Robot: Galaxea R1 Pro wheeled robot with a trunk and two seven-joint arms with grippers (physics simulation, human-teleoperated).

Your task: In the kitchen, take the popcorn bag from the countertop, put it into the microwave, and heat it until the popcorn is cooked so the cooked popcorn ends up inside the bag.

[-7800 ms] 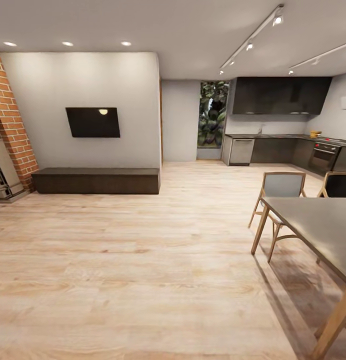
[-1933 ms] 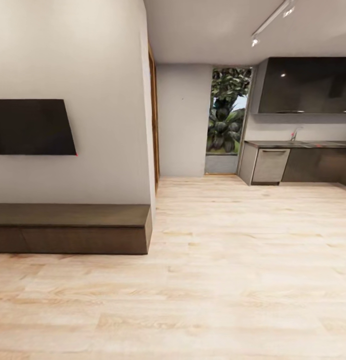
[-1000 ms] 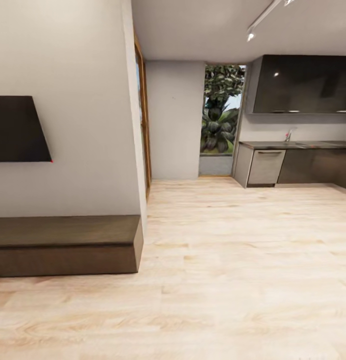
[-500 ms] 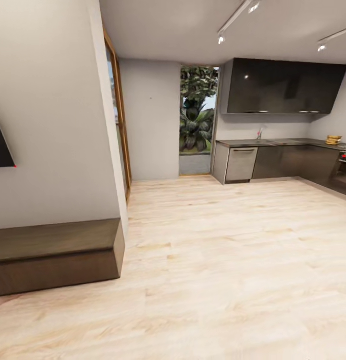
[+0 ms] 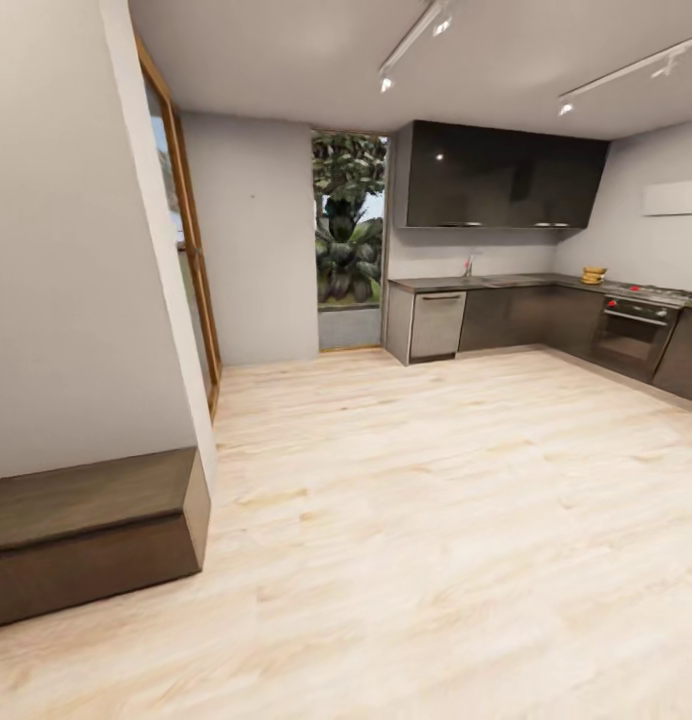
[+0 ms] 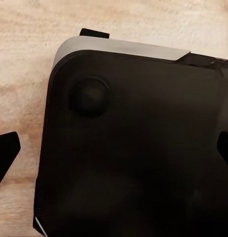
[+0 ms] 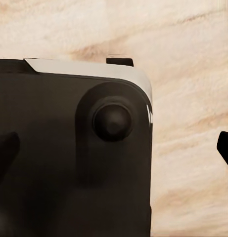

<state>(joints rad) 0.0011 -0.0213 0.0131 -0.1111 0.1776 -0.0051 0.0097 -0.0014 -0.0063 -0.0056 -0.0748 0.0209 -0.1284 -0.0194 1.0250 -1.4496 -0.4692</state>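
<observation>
L jaws [image 6: 114, 148]: dark fingertips at both side edges of the left wrist view, spread wide, nothing between; hang over the robot's black rounded base w/ grey rim [image 6: 133, 143].
R jaws [image 7: 114, 148]: dark tips at both side edges of the right wrist view, spread, holding nothing; over the same black base, round knob-like bump on it [image 7: 113, 120].
Floor: pale wood-plank floor [image 5: 436, 520] under both wrist cams & across the room in the head view.
Near left: low dark-brown wooden bench [image 5: 86, 530] against a white wall.
Far wall: tall narrow window w/ green plants [image 5: 348, 240], wood-framed doorway left of it.
Kitchen: far right; long grey glossy countertop on dark cabinets [image 5: 526, 282], black upper cabinets above, steel dishwasher front [image 5: 437, 325], steel built-in oven w/ red knob [image 5: 631, 335].
Task things: small yellowish item [image 5: 593, 273] on the countertop nr the oven, too small to tell what it is; popcorn bag can't be made out.
</observation>
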